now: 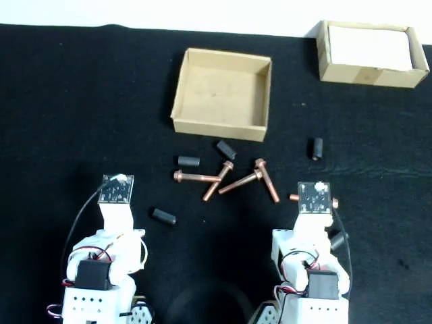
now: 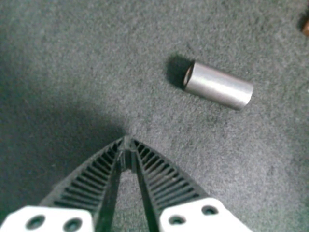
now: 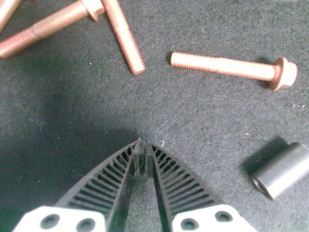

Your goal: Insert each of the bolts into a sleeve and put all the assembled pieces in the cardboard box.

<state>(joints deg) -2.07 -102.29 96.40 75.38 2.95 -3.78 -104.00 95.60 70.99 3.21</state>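
Note:
Several copper bolts (image 1: 233, 179) lie crossed on the black mat in front of the open cardboard box (image 1: 181, 98). One more bolt (image 3: 231, 67) lies just ahead of my right gripper (image 3: 143, 145), which is shut and empty, with a black sleeve (image 3: 282, 170) beside it. My left gripper (image 2: 126, 141) is also shut and empty, low over the mat, with a sleeve (image 2: 218, 85) lying a short way off; the same sleeve (image 1: 163, 217) sits right of the left arm (image 1: 116, 202). More sleeves (image 1: 188, 161) (image 1: 226, 149) (image 1: 316, 148) lie scattered near the bolts.
A second, smaller cardboard box (image 1: 371, 71) with a white inside stands at the far right corner. The right arm (image 1: 314, 209) stands at the near edge, partly covering a bolt. Bare black mat lies to the far left.

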